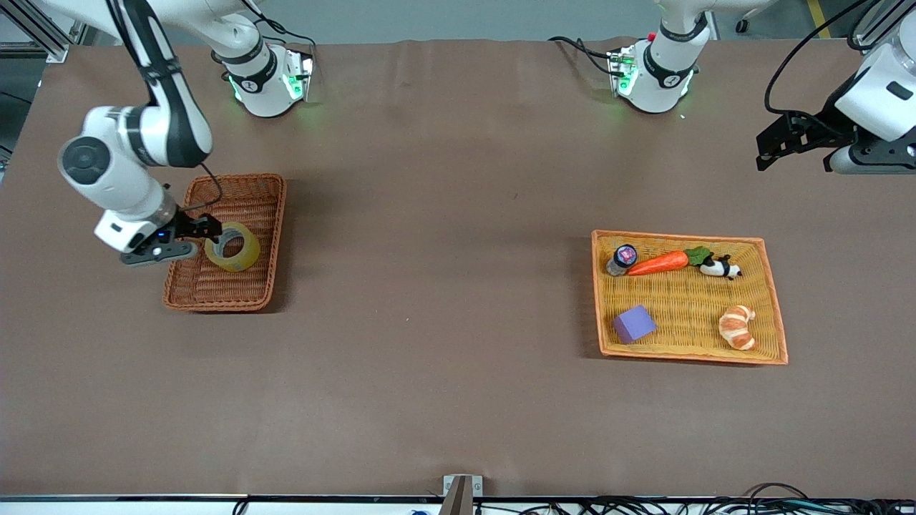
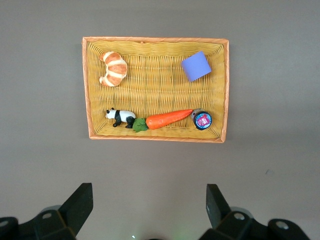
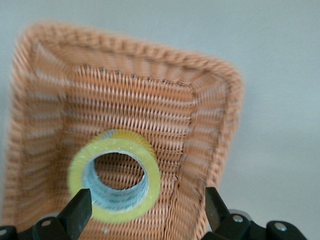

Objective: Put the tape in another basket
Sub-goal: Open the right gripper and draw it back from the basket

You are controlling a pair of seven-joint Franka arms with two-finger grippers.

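Tape (image 1: 232, 246) tilted inside basket (image 1: 265, 187) near right arm's end of desk, apparently just let go: right gripper (image 1: 192, 234) beside it, fingers spread, nothing grasped. Left gripper (image 1: 793, 143) parked over left arm's edge, waiting, fingers released.

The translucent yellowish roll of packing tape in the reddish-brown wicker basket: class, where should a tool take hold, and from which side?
Grip the translucent yellowish roll of packing tape across its ring wall, one finger through the wide centre hole, coming from above. It tilts, hole facing up, in the reddish-brown wicker basket, whose raised sides block a sideways approach.
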